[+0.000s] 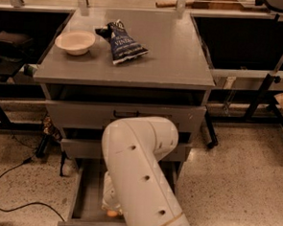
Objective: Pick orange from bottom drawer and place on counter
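The bottom drawer (89,198) is pulled open under the grey cabinet. A small orange (112,213) shows in my closed gripper near the front wall, half hidden by my arm. My white arm (138,172) bends down into the drawer. The gripper (110,199) is low inside the drawer, holding the orange and mostly hidden behind the arm. The counter (174,54) is the flat grey top of the cabinet.
A cream bowl (74,41) and a dark blue chip bag (124,42) lie on the counter's back left. Two upper drawers (83,115) are closed. Dark side shelves flank the cabinet. A black cable (12,184) lies on the floor to the left.
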You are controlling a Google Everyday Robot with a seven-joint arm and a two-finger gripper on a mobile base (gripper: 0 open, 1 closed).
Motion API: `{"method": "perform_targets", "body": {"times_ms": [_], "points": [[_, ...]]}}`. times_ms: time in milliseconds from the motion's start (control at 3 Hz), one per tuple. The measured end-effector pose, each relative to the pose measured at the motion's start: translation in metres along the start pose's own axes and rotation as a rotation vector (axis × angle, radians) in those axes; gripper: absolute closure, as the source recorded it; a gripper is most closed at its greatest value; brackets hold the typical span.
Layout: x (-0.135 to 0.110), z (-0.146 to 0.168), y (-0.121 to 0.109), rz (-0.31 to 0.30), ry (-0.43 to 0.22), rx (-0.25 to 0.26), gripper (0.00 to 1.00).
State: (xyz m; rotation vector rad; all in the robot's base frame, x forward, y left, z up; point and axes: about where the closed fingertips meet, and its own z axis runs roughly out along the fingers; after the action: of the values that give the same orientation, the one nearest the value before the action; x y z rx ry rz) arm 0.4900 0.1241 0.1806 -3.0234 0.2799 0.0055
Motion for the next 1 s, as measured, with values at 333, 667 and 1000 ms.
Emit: {"method": "perform_targets", "body": {"times_ms": [333, 667, 1000], "points": [[-0.027, -0.040, 0.020, 0.013, 0.036, -0.014, 1.00], [-0.058, -0.082, 0.038, 0.024, 0.102, -0.022, 1.00], [-0.070, -0.131, 0.047, 0.087, 0.162, -0.028, 1.00]]}}
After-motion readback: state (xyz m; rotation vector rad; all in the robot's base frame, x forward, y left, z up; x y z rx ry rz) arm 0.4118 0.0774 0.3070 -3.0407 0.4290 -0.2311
